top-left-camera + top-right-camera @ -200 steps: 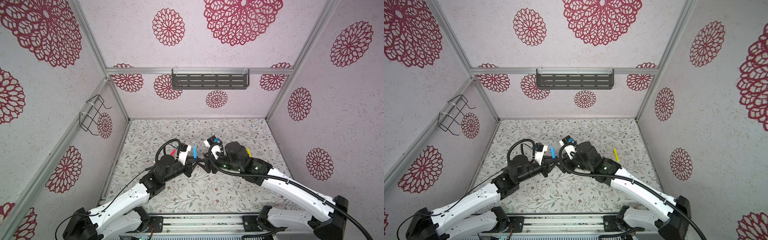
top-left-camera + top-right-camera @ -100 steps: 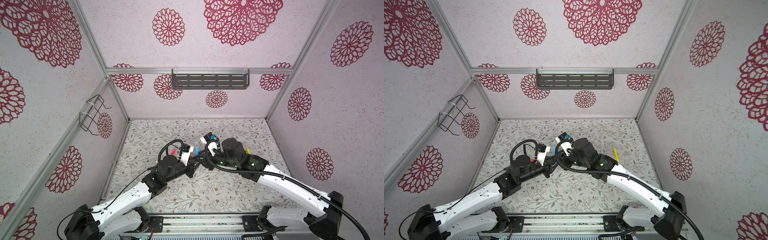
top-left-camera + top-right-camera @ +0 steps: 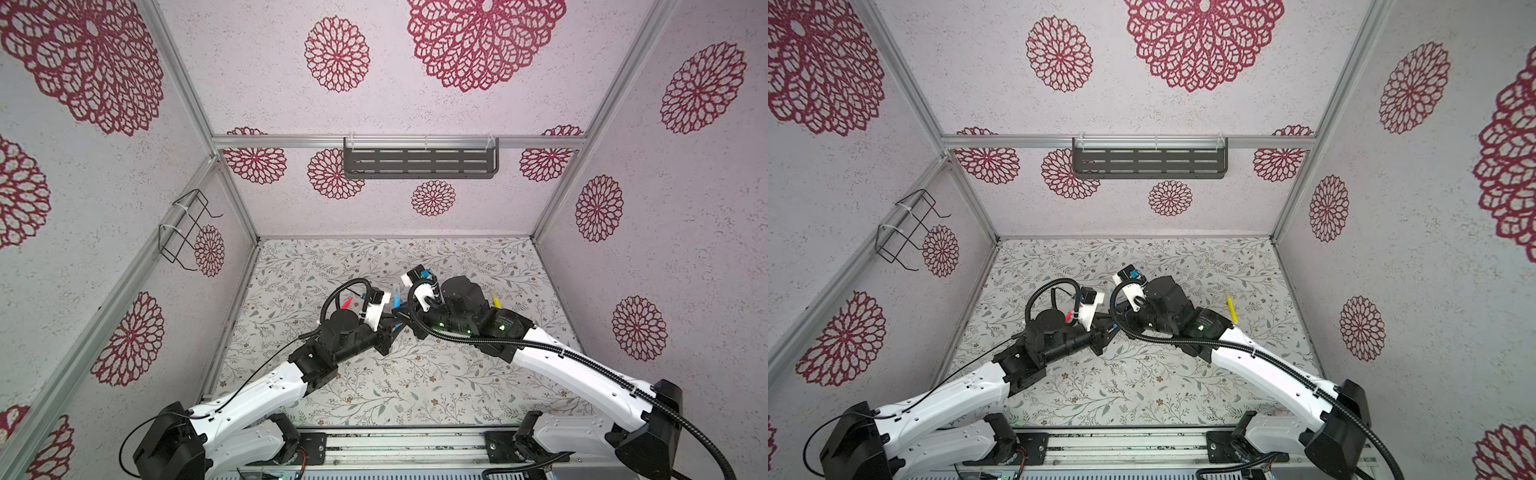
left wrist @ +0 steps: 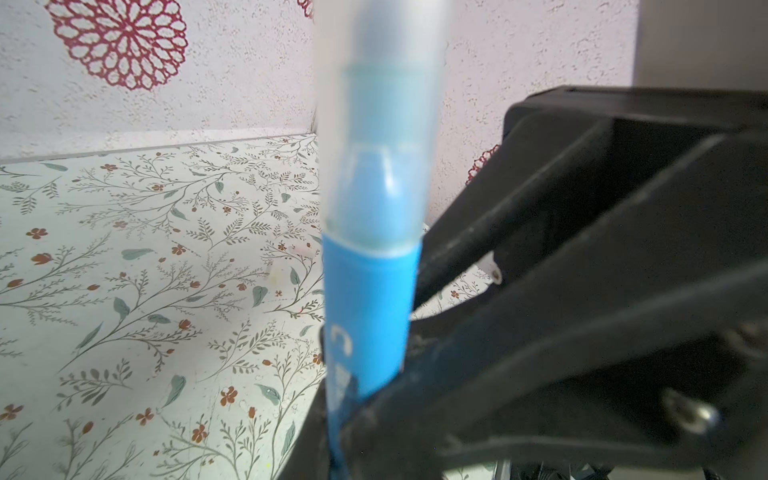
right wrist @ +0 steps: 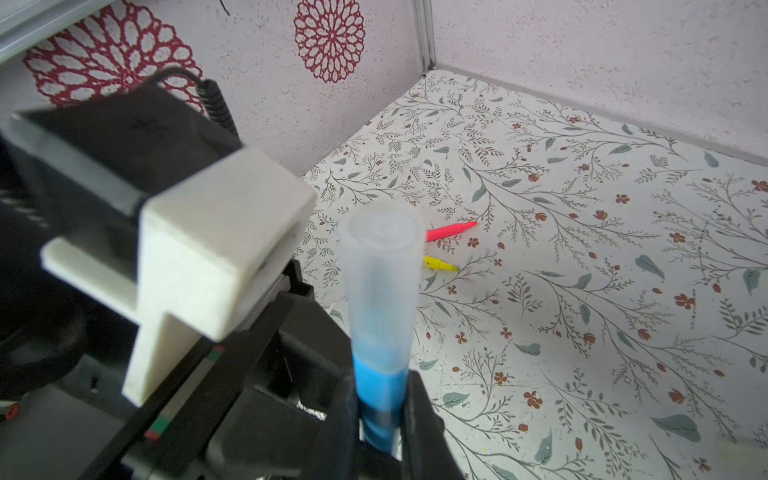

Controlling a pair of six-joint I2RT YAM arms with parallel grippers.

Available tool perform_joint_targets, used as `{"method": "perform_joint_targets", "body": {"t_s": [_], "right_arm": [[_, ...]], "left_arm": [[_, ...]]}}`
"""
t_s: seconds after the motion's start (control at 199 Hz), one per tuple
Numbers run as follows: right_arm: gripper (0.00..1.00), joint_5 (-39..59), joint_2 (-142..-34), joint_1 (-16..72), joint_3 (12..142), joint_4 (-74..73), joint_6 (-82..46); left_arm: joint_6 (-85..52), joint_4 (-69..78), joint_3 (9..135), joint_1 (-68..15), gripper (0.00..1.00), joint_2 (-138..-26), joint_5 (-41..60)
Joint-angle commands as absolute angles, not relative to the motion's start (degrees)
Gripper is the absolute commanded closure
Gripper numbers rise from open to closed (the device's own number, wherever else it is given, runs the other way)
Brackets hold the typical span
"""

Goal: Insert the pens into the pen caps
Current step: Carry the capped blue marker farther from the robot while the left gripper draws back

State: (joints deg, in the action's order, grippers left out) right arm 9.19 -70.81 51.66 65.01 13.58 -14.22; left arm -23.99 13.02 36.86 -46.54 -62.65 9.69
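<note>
A blue pen (image 4: pixel 365 316) stands upright above the mat with a translucent whitish pen cap (image 4: pixel 378 124) over its tip. My left gripper (image 4: pixel 345 419) is shut on the pen's lower end. My right gripper (image 5: pixel 380 415) is shut on the blue barrel (image 5: pixel 380 390) just below the cap (image 5: pixel 380 282). In a top view both grippers meet mid-mat, left gripper (image 3: pixel 390 322), right gripper (image 3: pixel 402 315), with the capped pen (image 3: pixel 397 297) sticking up between them. On the mat lie a red-pink pen (image 5: pixel 451 231) and a yellow pen (image 5: pixel 439 264). A second yellow pen (image 3: pixel 1232 308) lies right of the right arm.
The floral mat (image 3: pixel 415 386) is walled on three sides. A dark slotted shelf (image 3: pixel 419 163) hangs on the back wall and a wire rack (image 3: pixel 185 232) on the left wall. A pale whitish tube (image 5: pixel 744 453), perhaps a loose cap, lies on the mat.
My right gripper has moved left to the blue pen held by the left gripper and shut on it. The left arm has barely moved.
</note>
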Motion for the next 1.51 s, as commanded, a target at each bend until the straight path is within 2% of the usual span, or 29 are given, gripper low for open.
{"method": "perform_joint_targets", "body": {"t_s": [0.0, 0.045, 0.09, 0.256, 0.482, 0.868, 1.119, 1.501], "right_arm": [[1.00, 6.1, -68.5, 51.6, 65.1, 11.6, -14.7], [1.00, 4.9, -68.3, 51.6, 65.1, 12.1, -14.7], [1.00, 3.8, -68.1, 51.4, 65.3, 12.9, -14.6], [1.00, -1.3, -67.8, 50.0, 66.3, 17.1, -14.7], [1.00, -3.3, -68.0, 44.3, 66.7, 23.4, -15.8], [1.00, -4.7, -72.5, 27.1, 64.8, 31.4, -17.8], [1.00, -4.0, -79.8, 18.3, 64.0, 32.4, -16.5], [1.00, -13.3, -97.4, 12.9, 73.7, 42.2, -13.7]], "left_arm": [[-23.7, 14.6, 39.0, -47.6, 0.63, -62.9, 10.5], [-23.7, 14.3, 38.9, -47.7, 0.53, -62.9, 10.2], [-23.7, 14.0, 38.9, -47.7, 0.48, -62.7, 9.8], [-23.4, 12.8, 38.5, -47.7, 0.42, -61.4, 7.9], [-22.2, 10.2, 38.3, -47.7, 0.41, -59.6, 4.3], [-21.5, 7.6, 37.6, -47.7, 0.41, -57.5, 1.3], [-21.5, 7.5, 36.8, -47.8, 0.41, -56.5, 0.7], [-21.0, 7.1, 35.9, -47.7, 0.41, -55.2, -0.1]]}}
